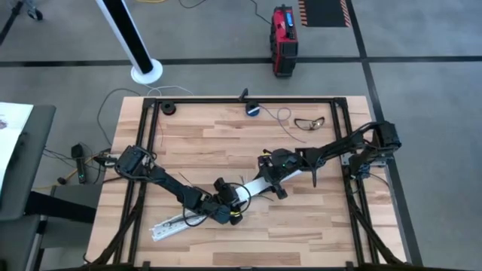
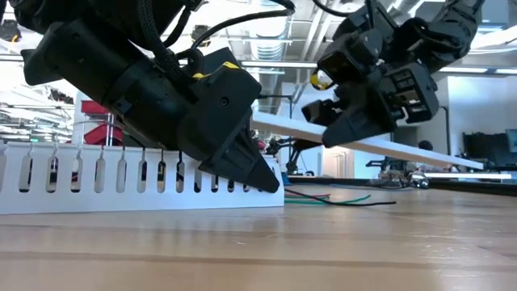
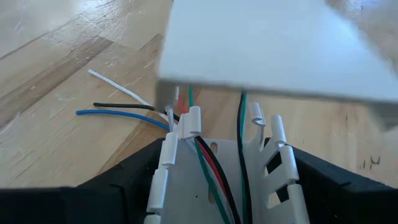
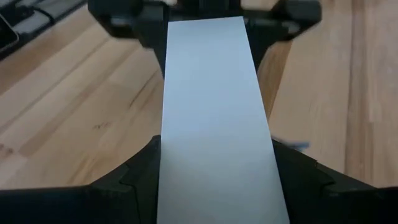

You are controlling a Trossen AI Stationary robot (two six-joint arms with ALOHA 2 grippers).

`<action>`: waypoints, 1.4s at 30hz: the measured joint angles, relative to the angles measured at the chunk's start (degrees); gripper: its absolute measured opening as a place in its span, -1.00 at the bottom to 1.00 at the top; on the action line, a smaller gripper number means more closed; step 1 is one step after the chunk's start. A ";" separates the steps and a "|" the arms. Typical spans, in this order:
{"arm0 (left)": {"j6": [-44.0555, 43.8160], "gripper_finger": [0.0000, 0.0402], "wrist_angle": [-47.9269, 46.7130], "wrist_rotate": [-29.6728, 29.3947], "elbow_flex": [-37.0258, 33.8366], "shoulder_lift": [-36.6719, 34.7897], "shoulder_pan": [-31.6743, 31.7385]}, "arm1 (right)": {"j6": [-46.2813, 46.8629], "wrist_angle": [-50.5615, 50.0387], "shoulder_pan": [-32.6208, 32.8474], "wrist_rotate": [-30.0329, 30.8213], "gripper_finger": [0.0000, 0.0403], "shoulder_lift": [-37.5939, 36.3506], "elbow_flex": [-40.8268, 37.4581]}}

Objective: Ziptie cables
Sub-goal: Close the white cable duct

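Wooden table [image 1: 226,135] carries everything, with a grey shop floor around it. Nearest, at about 7 o'clock from the table's middle, the slotted duct [image 1: 175,223] lies flat, and the left gripper [image 1: 226,213] is pitched down over its end, fingers astride it; I cannot tell whether they grip it. The cables [image 3: 211,168], red, green, black, blue and white, run along the duct floor and fan onto the wood just past it. Farther, around centre, the right gripper [image 1: 273,172] is clamped on the flat white lid [image 4: 214,118], tilted toward the duct. Loose ends could get pinched under that lid, or the duct could skid if pressed off-line. Beyond, at 12 o'clock, sits a blue puck [image 1: 252,110].
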 joint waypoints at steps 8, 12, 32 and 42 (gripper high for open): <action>0.95 0.29 0.18 0.38 0.01 0.00 0.00 | 0.28 2.59 0.00 -1.56 0.09 4.36 -0.04; 1.37 0.29 0.24 0.48 0.02 0.02 0.00 | 0.43 3.71 0.00 -2.47 0.09 5.96 0.08; 1.38 0.28 0.37 1.31 0.00 0.02 0.04 | 0.99 2.32 -1.71 -2.37 0.09 4.22 0.13; 1.42 0.22 0.35 1.30 0.00 0.02 0.02 | 0.56 1.17 -1.77 -2.54 0.09 4.22 0.13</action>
